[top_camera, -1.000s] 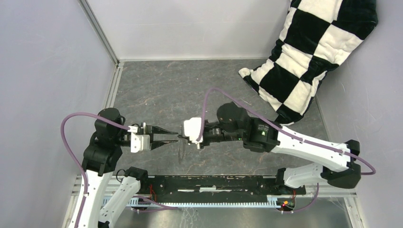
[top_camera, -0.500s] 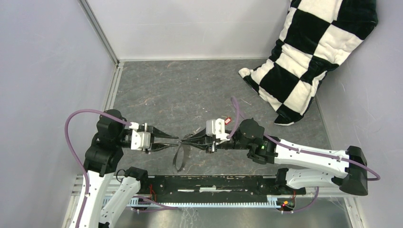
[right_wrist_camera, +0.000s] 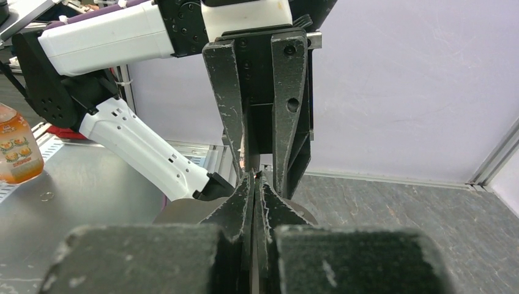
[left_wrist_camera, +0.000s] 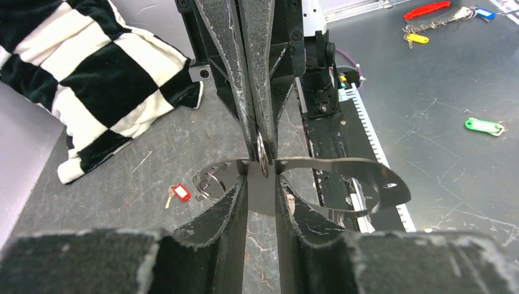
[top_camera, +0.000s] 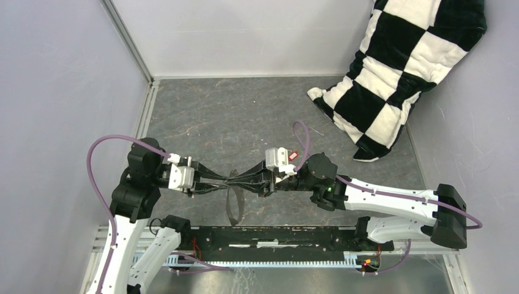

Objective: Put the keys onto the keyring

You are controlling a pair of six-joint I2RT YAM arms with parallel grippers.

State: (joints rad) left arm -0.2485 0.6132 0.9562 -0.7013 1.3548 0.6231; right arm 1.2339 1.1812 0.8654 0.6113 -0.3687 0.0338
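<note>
The keyring (left_wrist_camera: pixel 343 164) hangs toward 6 o'clock from your right pincer (top_camera: pixel 239 182), which is clamped tight on its rim above the tabletop (top_camera: pixel 202 116). Your left pincer (top_camera: pixel 227 182) stands narrowly parted, tips at the band. The red key (top_camera: pixel 293 155) lies at 2 o'clock. The bottle (right_wrist_camera: pixel 18 150) label is unreadable. A second ago your left jaws gaped wider, clear of the ring.

The middle of the keyring (left_wrist_camera: pixel 343 164) is hidden behind the blurred right pincer (left_wrist_camera: pixel 262 179).
</note>
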